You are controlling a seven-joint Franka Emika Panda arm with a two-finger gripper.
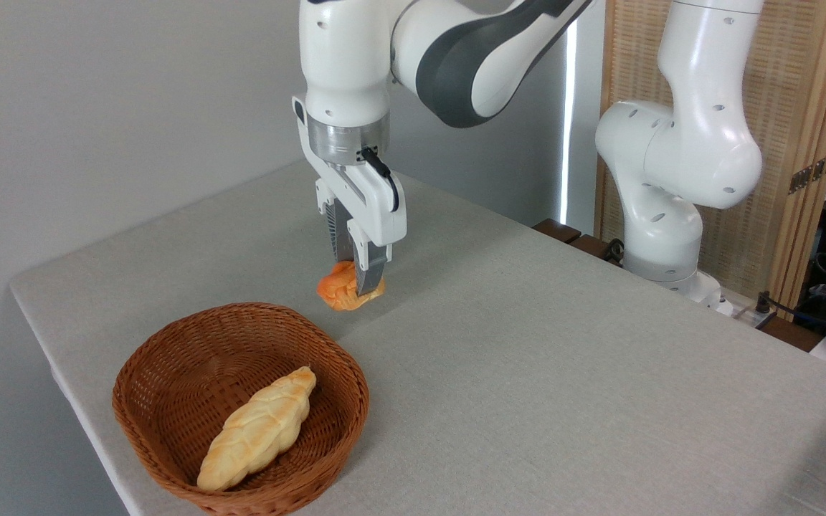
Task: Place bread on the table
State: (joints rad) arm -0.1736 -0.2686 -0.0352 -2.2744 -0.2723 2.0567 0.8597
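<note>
The small round orange muffin-like bread [345,288] is out of the brown woven wicker basket [169,373] and pinched between the narrowed jaws of the white two-finger gripper [359,283], just beyond the basket's far rim. It hangs low over the light grey-beige cloth-covered table [563,373]; whether it touches the cloth I cannot tell. By my judgement the carrying is mostly done, and what is left is lowering, releasing and lifting away. A pale-yellow braided loaf [259,430] lies in the basket, near and left. Nothing blocks the open cloth below the bread.
</note>
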